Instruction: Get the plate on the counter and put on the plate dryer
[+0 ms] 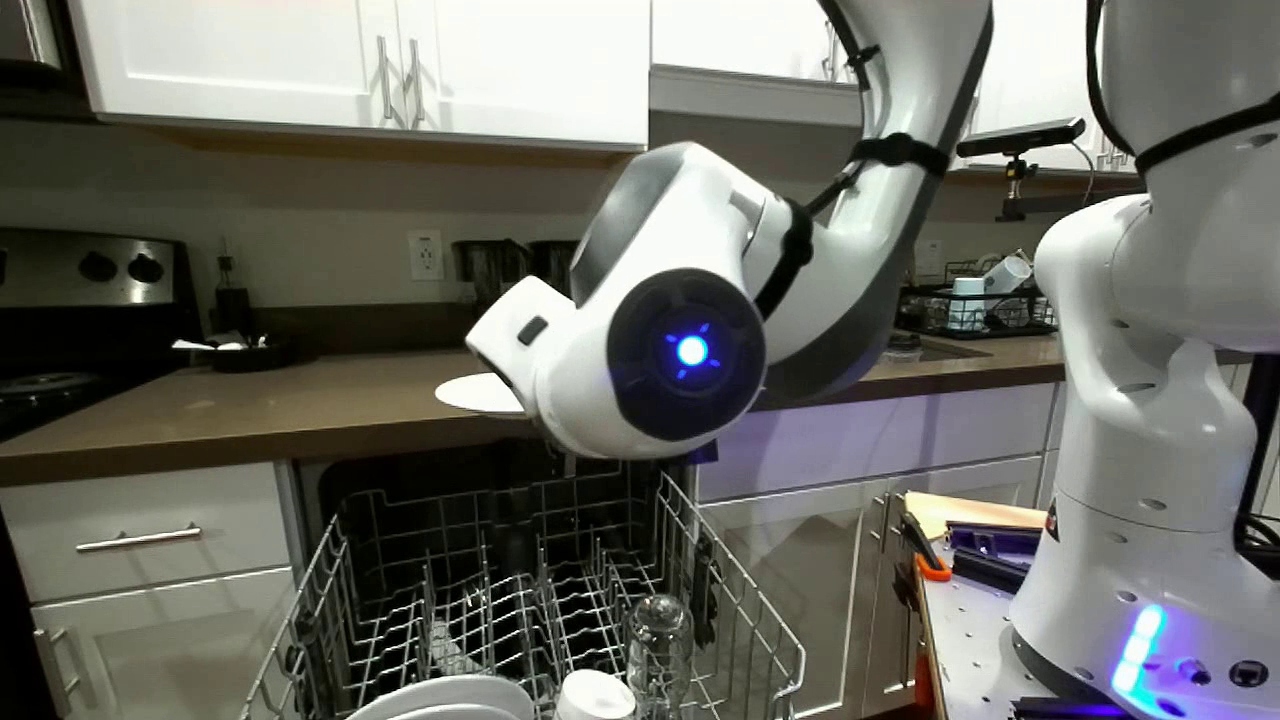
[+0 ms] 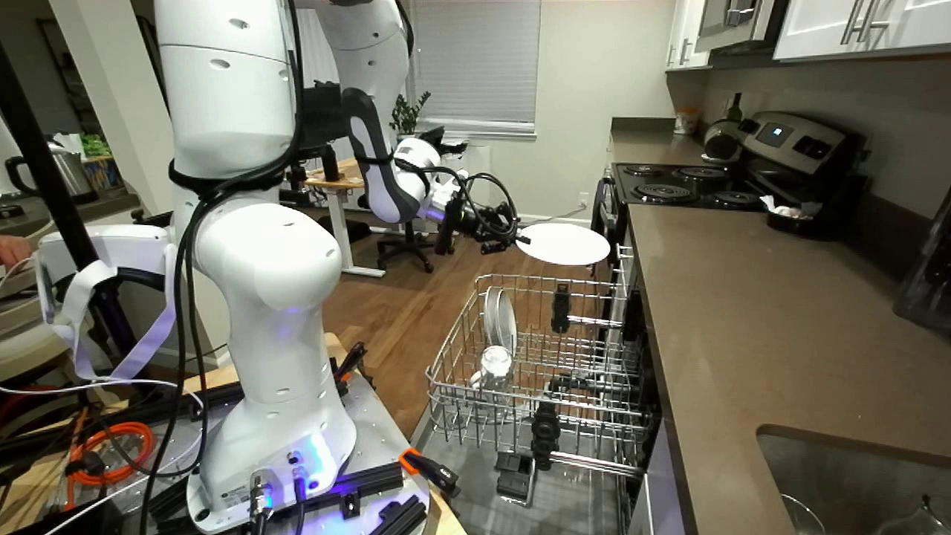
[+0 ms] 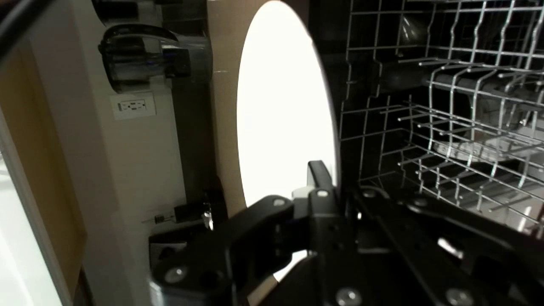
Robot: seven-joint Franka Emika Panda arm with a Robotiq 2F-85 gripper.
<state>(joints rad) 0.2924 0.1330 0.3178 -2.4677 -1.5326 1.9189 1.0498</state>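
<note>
The white plate is in my gripper, held by its rim roughly flat. In an exterior view the plate point(image 2: 565, 245) is up in the air beyond the far end of the rack, and the gripper point(image 2: 521, 238) grips its near-left rim. In an exterior view the plate point(image 1: 478, 393) is partly hidden behind my wrist, which hides the gripper too. In the wrist view the jaws point(image 3: 333, 180) are closed on the edge of the plate point(image 3: 282, 102). The plate dryer, a grey wire rack point(image 1: 540, 600), is pulled out below; it also shows elsewhere point(image 2: 475, 297). The brown counter point(image 2: 750, 312) runs alongside.
White plates point(image 1: 455, 695), a white cup point(image 1: 597, 695) and a clear glass point(image 1: 660, 640) stand in the rack. The stove point(image 2: 676, 182) lies at the counter's far end, and the steel sink point(image 2: 839, 475) at its near end. Upper cabinets point(image 1: 380, 65) hang above.
</note>
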